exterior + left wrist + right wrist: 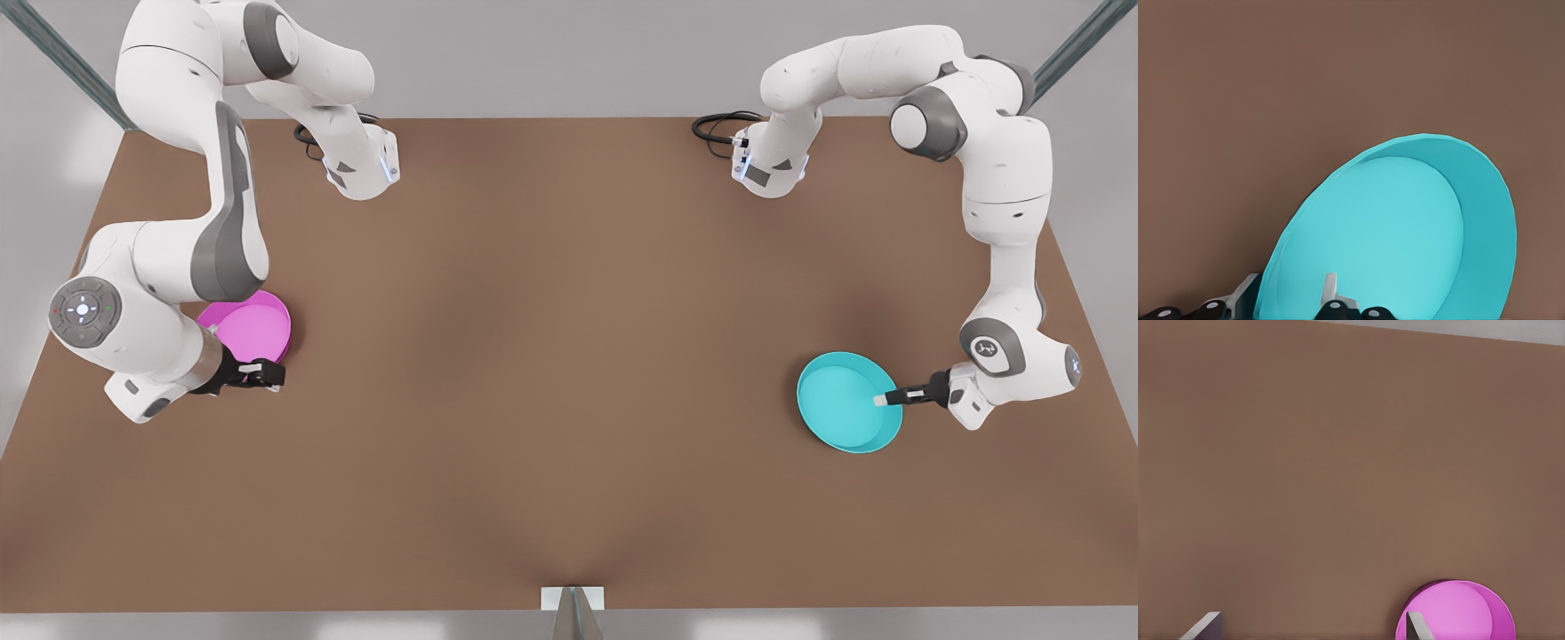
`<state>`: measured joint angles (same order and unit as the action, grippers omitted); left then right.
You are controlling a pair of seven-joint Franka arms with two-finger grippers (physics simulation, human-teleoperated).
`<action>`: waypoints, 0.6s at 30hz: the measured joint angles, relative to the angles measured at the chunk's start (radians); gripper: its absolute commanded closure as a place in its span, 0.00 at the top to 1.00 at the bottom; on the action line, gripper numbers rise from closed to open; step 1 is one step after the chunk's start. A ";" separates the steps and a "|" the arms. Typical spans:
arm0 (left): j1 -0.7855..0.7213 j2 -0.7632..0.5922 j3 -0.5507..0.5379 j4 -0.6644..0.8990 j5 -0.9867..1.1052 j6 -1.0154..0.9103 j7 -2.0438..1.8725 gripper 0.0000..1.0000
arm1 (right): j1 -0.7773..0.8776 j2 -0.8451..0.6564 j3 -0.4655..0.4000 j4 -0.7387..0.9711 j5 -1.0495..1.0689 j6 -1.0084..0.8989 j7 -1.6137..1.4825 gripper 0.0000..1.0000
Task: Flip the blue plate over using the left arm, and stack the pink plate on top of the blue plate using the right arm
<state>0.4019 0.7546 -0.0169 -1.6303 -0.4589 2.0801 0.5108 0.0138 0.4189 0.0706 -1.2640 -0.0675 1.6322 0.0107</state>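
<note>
Our left gripper (882,400) pinches the rim of the blue plate (840,404), one finger inside and one outside, so the plate tilts off the desk (551,356), ready for turning over. Well apart from it lies the pink plate (253,327); beside that our right gripper (271,373) waits, fingers spread wide, holding nothing.

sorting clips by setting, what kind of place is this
Likely a simulated robot test bench, not a home: a bare brown table, two white arms mounted at its far edge, and just a blue plate and a pink plate as props.
</note>
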 measured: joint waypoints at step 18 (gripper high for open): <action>-0.001 0.006 0.000 0.001 0.004 -0.009 0.003 0.33 | 0.017 0.000 0.000 -0.002 0.000 -0.001 0.002 1.00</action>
<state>0.4004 0.7609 -0.0169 -1.6291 -0.4553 2.0708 0.5142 0.0307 0.4189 0.0706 -1.2656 -0.0675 1.6307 0.0123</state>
